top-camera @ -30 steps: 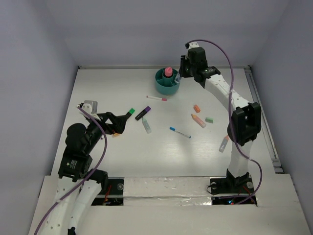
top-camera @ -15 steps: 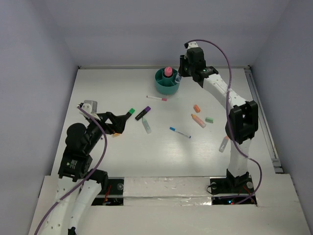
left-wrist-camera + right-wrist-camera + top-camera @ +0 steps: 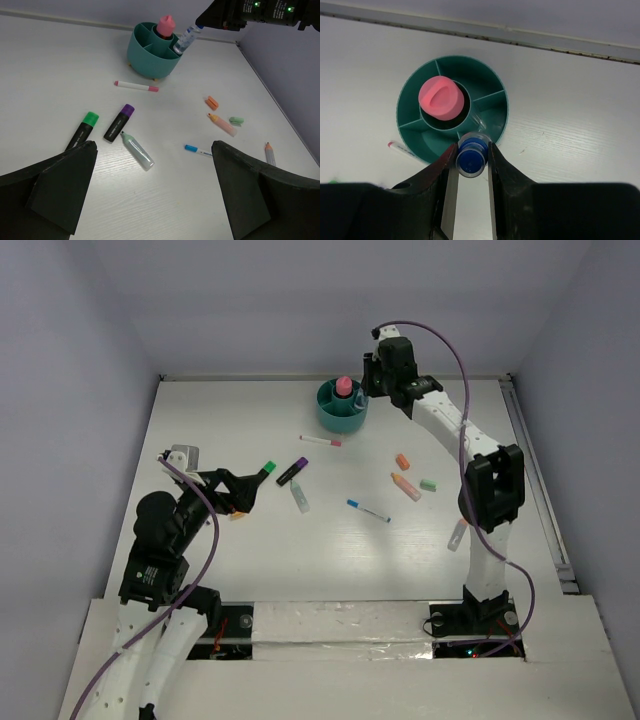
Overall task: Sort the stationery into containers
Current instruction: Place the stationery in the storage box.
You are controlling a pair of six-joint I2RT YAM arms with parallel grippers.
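The teal cup (image 3: pixel 328 418) (image 3: pixel 410 135) stands at the back of the table with a pink-capped bottle (image 3: pixel 441 98) in its centre well. My right gripper (image 3: pixel 471 160) is shut on a blue-capped marker (image 3: pixel 471 156) (image 3: pixel 186 39), which leans over the cup's right rim with its lower end inside a compartment. My left gripper (image 3: pixel 153 165) (image 3: pixel 245 490) hangs open above the left of the table, holding nothing. Green-capped (image 3: pixel 82 131), purple-capped (image 3: pixel 119 122) and pale green (image 3: pixel 136 151) markers lie just ahead of it.
Loose on the table lie a pink-ended thin pen (image 3: pixel 320 441), a blue-capped pen (image 3: pixel 368 510), an orange piece (image 3: pixel 403 461), a peach highlighter (image 3: pixel 405 486), a green piece (image 3: pixel 428 484) and a pencil (image 3: pixel 458 534). Walls close in the back and both sides.
My right gripper has shifted slightly left over the cup with the blue-capped marker still in it. The left arm has not moved.
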